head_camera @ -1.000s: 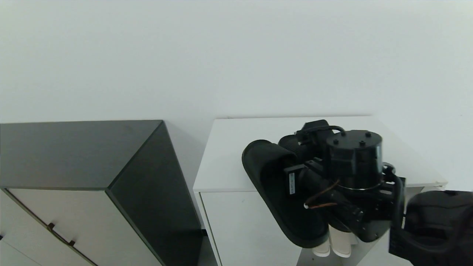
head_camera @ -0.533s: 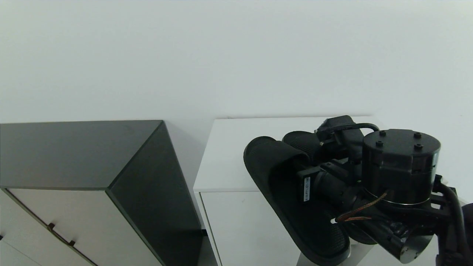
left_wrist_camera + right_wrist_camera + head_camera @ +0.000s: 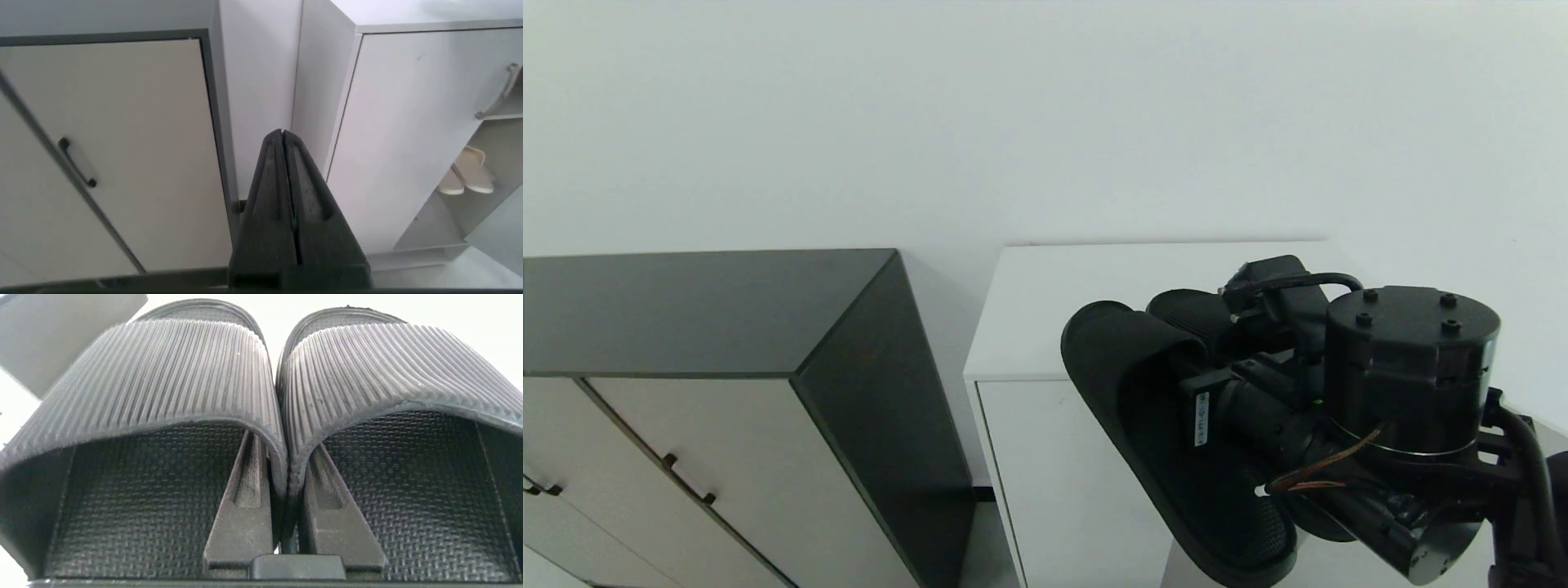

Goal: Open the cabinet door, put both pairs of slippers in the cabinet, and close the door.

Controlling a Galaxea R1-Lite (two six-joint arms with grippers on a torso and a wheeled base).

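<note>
Right fingers [image 3: 241, 510]: one inside each of the black slippers [image 3: 1152, 408], pressed toward each other so that the two inner strap walls are clamped between them.
Left fingers [image 3: 309, 204]: together, holding nothing; set low, facing the gap between the dark cabinet [image 3: 686, 302] and the white cabinet [image 3: 1094, 278].
Black slippers, position: side by side in the air before the white cabinet, about level with its top, touching only the right fingers.
Long axis: in line with the right fingers; toes point away from the wrist, toward the cabinet top, while the heels sit lower and nearer the robot.
Opening: an open compartment shows past the edge of the handled panel [image 3: 409, 139]. It is judged to lie below the held pair. Whether that panel is the swung door or a second, shut leaf cannot be told.
Contents, white cabinet: white slippers [image 3: 472, 170] lie side by side on a lower level, under a shelf [image 3: 502, 116]. The black pair is not yet inside.
Contents, dark cabinet: doors shut, interior hidden.
Nearer arm: the right, which carries the pair; the left is free for the door.
Coming move (judgement): bring the pair down to the opening and enter toes first, keeping clear of the panel edge and the white pair.
Progress (judgement): one pair stowed, one in hand, door not yet closed.
</note>
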